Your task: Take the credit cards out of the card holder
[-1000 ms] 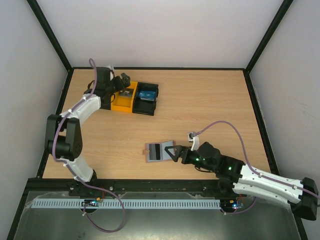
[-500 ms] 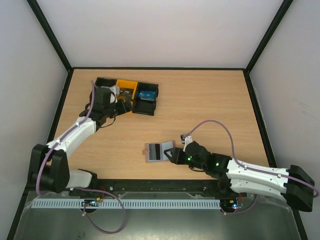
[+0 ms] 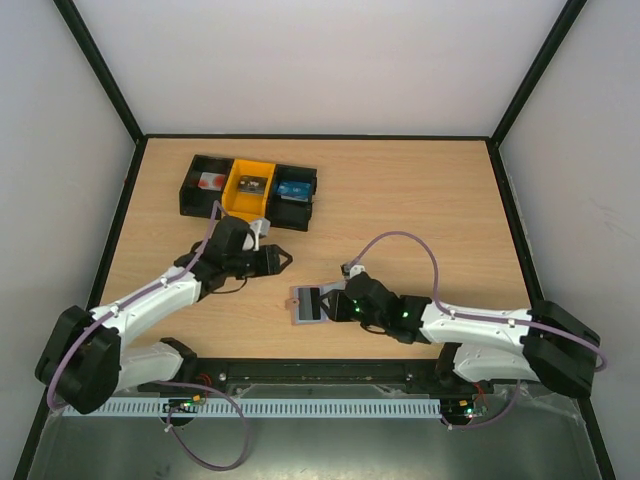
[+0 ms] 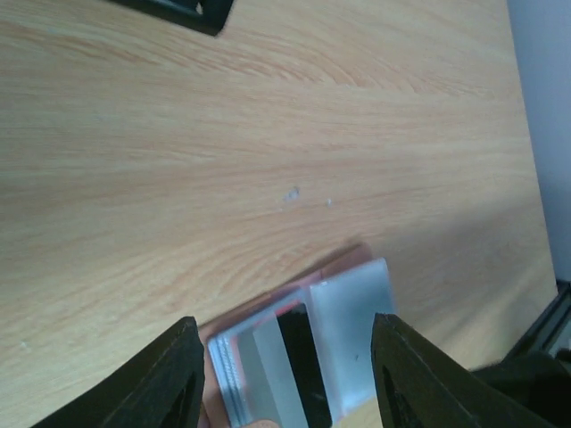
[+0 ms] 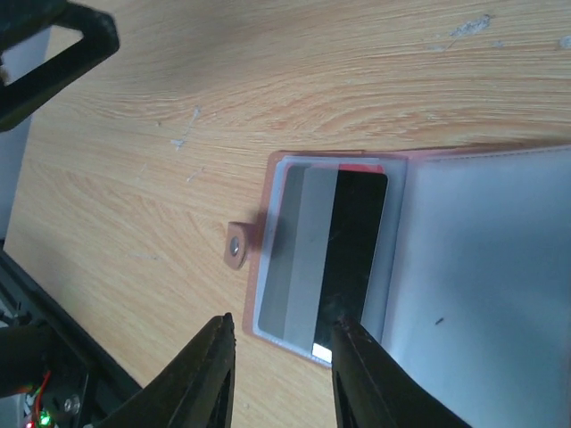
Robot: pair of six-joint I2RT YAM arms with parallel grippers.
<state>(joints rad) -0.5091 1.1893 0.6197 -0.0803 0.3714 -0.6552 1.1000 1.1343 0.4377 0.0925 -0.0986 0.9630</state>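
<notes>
The card holder [image 3: 299, 313] lies open on the table, light blue-grey inside with a thin brown rim. Its left pocket holds a greyish credit card [image 5: 308, 254] with a black stripe, and a pinkish-red edge shows behind it. My right gripper [image 3: 335, 305] hovers over the holder. Its jaws [image 5: 284, 321] are narrowly apart and straddle the pocket's near corner, with nothing pinched. My left gripper [image 3: 283, 258] hangs up and to the left of the holder. It is open and empty, and the holder [image 4: 352, 325] and the card [image 4: 268, 370] show beyond its tips [image 4: 285, 321].
A row of black and yellow bins [image 3: 250, 188] stands at the back left with small items inside; one black corner [image 4: 183, 9] shows in the left wrist view. A small snap tab [image 5: 235, 245] sticks out from the holder's left edge.
My left arm has swung from the bins down towards the holder, its jaws narrowing. My right gripper has slid left over the holder and its jaws have narrowed.
</notes>
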